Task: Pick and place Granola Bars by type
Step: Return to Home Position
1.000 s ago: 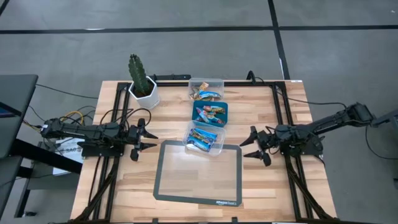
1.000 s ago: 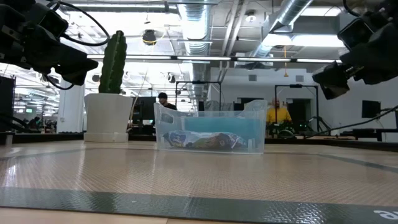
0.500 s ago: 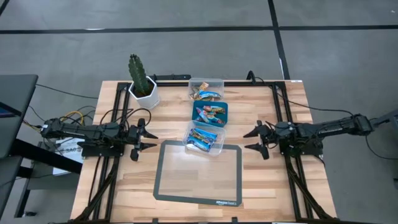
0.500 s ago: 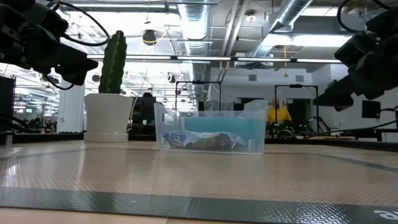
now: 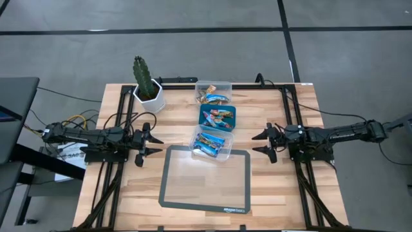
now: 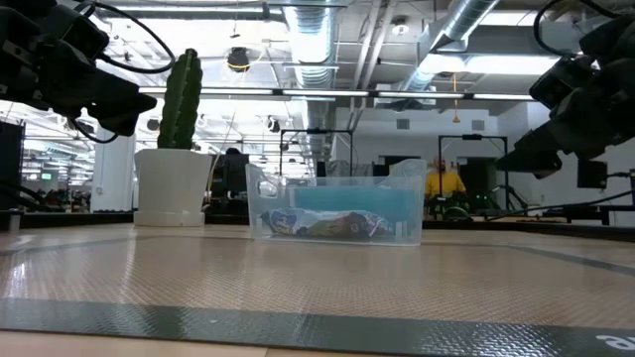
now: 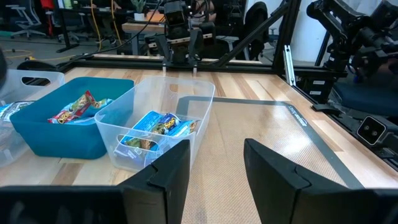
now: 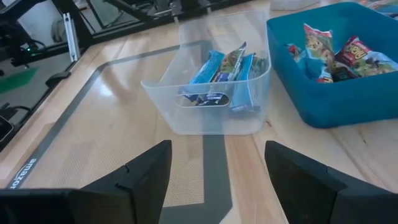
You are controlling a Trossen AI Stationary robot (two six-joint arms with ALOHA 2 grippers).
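The granola bars lie in three tubs lined up from the table's middle to its far edge. Blue bars stand in the nearest clear tub. Red and orange bars lie in the teal tub. More bars sit in the far clear tub. My left gripper hovers open to the left of the nearest tub, pointing at it. My right gripper hovers open to that tub's right, also pointing at it. Both grippers hold nothing.
A clear mat with a dark border lies at the table's near middle, with the nearest tub standing on its far edge. A cactus in a white pot stands at the far left. Black frame rails run along the table's sides.
My right gripper has moved a little toward the table's far edge, its arm stretching out flatter. It stays open. My left arm and the tubs have kept still.
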